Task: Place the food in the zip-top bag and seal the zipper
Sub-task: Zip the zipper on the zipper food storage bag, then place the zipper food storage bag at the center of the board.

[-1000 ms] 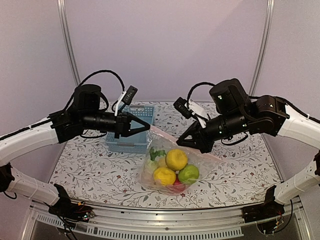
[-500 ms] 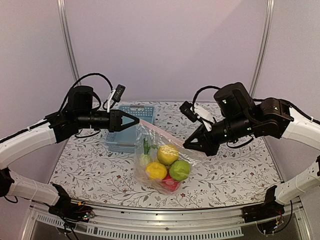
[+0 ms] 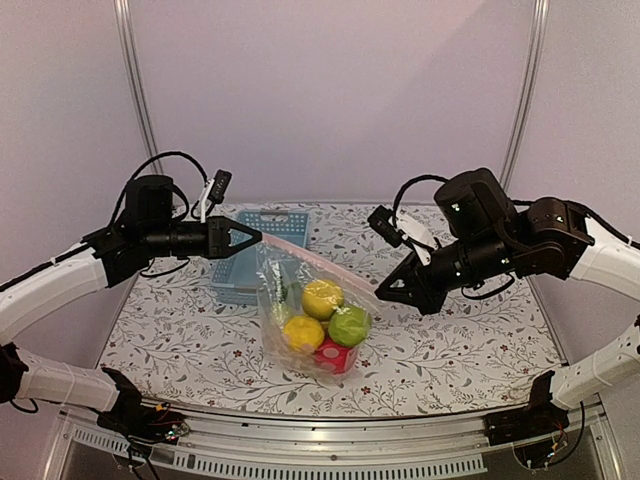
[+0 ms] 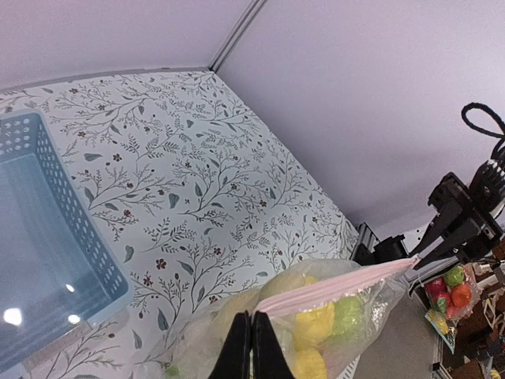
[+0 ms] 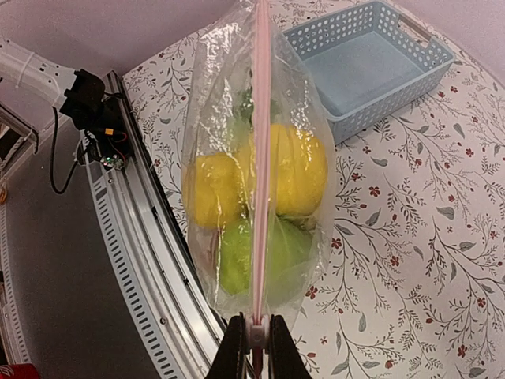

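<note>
The zip-top bag [image 3: 285,300] hangs in the air between both grippers, its bottom near the table. Its pink zipper [image 3: 320,262] is pulled taut along the top. Inside is the food: two yellow lemons [image 3: 322,297], a green fruit [image 3: 349,325], a red piece [image 3: 332,355] and a green-leafed piece. My left gripper [image 3: 258,237] is shut on the bag's left top corner [image 4: 272,316]. My right gripper [image 3: 382,290] is shut on the zipper's right end, pinching a small white slider [image 5: 256,332] on the pink strip [image 5: 260,158].
The light-blue basket [image 3: 235,282] stands on the floral tablecloth behind the bag and under the left gripper; it looks empty in the wrist views [image 5: 371,63]. The table's metal front rail [image 3: 330,440] runs in front of the bag.
The bag still hangs between both grippers. The left gripper drew back left, the right gripper moved right, and the zipper strip stretched straight between them.
</note>
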Controlling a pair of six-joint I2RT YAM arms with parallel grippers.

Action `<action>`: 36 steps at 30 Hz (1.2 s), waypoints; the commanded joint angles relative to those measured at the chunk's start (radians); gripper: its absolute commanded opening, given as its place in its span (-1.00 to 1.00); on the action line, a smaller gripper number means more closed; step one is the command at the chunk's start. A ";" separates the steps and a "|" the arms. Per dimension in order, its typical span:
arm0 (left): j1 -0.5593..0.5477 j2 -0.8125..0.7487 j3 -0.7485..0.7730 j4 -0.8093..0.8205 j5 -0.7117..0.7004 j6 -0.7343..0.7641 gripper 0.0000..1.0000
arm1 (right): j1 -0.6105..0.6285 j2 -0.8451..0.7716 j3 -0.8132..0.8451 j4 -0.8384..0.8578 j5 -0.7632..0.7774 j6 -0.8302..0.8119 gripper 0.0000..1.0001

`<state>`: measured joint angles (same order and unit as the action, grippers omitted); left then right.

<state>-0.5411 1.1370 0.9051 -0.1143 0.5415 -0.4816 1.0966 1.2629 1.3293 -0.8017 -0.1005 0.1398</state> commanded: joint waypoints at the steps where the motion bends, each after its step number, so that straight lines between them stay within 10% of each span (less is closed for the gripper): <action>1: 0.063 -0.014 -0.020 0.025 -0.084 -0.018 -1.00 | -0.001 -0.040 -0.022 -0.121 0.013 0.014 -1.00; 14: 0.076 -0.007 -0.028 0.035 -0.067 -0.012 -1.00 | -0.001 -0.047 -0.022 -0.120 0.015 0.018 -1.00; 17: 0.076 -0.006 -0.021 0.028 -0.050 0.007 -0.98 | -0.001 -0.055 -0.021 -0.103 0.001 0.022 -0.74; 27: 0.076 -0.008 0.018 0.008 -0.069 0.043 0.60 | -0.007 -0.044 0.016 -0.072 0.088 0.064 0.58; 36: 0.116 -0.024 0.025 -0.033 -0.234 0.048 0.99 | -0.100 -0.049 0.012 -0.040 0.239 0.125 0.98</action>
<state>-0.4637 1.1217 0.9047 -0.1036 0.4053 -0.4454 1.0523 1.2167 1.3285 -0.8642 0.0471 0.2230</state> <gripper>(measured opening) 0.994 0.985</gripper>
